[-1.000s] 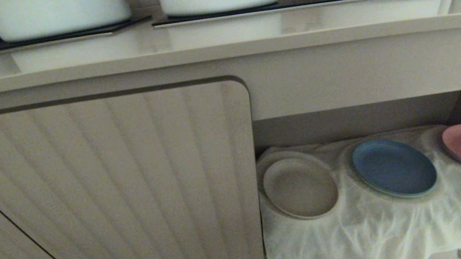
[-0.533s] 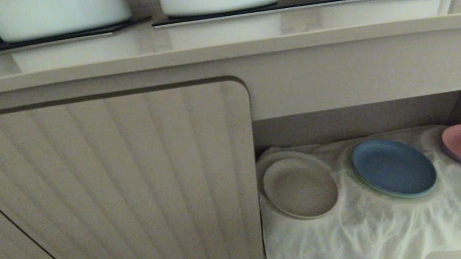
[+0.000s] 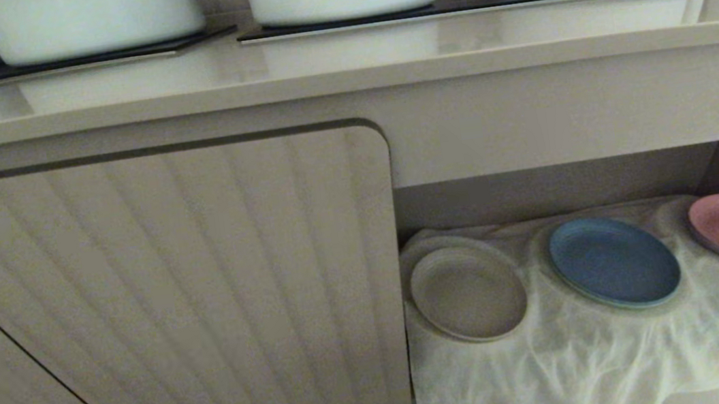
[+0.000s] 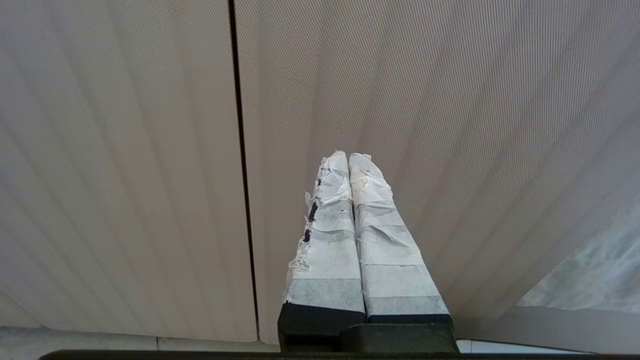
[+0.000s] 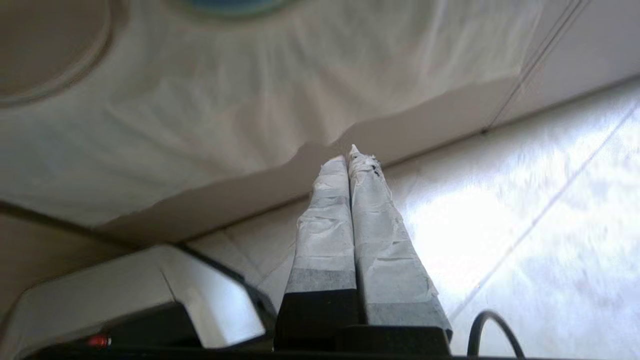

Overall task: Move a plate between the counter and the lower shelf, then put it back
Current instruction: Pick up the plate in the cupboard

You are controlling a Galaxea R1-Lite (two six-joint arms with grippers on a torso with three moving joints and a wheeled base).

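The matte cream plate (image 3: pixel 468 293) lies at the left end of my lower shelf (image 3: pixel 557 190), on wrinkled white cloth (image 3: pixel 598 358), hard against the ribbed door (image 3: pixel 207 303); blue plate (image 3: pixel 614 261) beside it. My right gripper (image 5: pixel 351 156), tape-wrapped, pinched closed and empty, hangs below the cloth's front edge; left gripper (image 4: pixel 348 157), likewise closed, faces the door.

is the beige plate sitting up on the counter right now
No, the plate lies on the lower shelf, left of the blue plate.
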